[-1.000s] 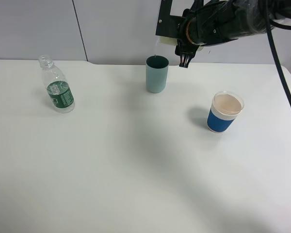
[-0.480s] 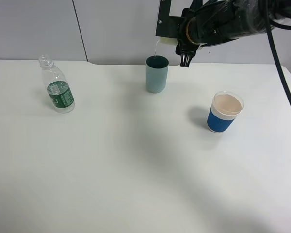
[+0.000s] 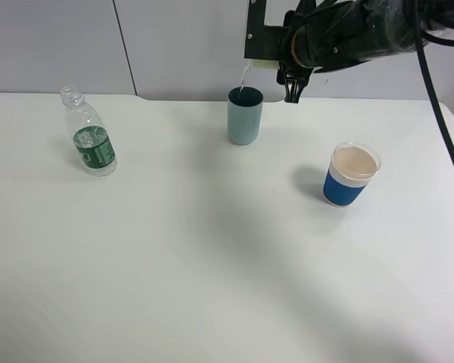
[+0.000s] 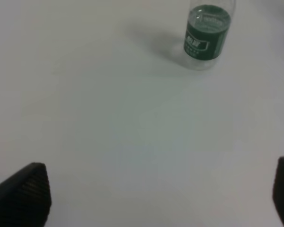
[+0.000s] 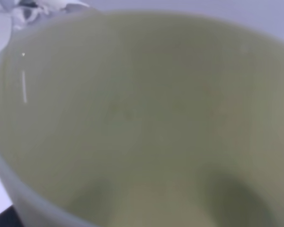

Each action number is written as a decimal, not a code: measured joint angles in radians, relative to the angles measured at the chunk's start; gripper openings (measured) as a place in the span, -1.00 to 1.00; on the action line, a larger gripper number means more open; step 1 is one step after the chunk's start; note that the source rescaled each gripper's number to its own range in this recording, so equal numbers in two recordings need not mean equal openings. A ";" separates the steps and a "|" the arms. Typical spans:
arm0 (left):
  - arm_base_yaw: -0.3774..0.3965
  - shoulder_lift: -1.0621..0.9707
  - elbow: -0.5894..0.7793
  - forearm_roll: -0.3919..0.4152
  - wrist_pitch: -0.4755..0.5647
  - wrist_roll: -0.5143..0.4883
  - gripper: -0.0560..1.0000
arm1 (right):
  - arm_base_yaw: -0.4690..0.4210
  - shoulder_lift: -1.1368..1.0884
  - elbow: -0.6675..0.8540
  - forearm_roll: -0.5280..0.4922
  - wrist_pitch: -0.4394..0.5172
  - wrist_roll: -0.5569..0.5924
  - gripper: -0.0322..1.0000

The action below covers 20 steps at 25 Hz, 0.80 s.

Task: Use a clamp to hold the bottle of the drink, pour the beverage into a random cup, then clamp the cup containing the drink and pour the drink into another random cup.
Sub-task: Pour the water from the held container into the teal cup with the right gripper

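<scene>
My right gripper (image 3: 287,72) is at the back of the table, shut on a pale cream cup (image 3: 261,64) that is tipped over the teal cup (image 3: 244,116). A thin stream of liquid (image 3: 242,79) falls from it into the teal cup. In the right wrist view the pale cup's inside (image 5: 146,123) fills the frame. The clear bottle (image 3: 87,142) with a green label stands uncapped at the left, and also shows in the left wrist view (image 4: 208,30). My left gripper (image 4: 154,198) is open over bare table, well short of the bottle, and does not show in the exterior high view.
A blue cup with a white rim (image 3: 351,175) stands at the right, in front of the right arm. The white table (image 3: 212,249) spreads across the view, with a grey wall behind. A black cable (image 3: 439,113) hangs at the right.
The right gripper has tipped the pale cup a little further; the stream into the teal cup now shows more clearly. The bottle and both standing cups have not moved.
</scene>
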 joint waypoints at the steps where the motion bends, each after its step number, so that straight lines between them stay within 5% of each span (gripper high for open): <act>1: 0.000 0.000 0.000 0.000 0.000 0.000 0.76 | 0.000 0.000 0.000 -0.001 0.000 -0.003 -0.92; 20: 0.000 0.000 0.000 0.000 0.000 0.000 0.76 | 0.000 0.000 0.000 -0.054 0.006 -0.024 -0.92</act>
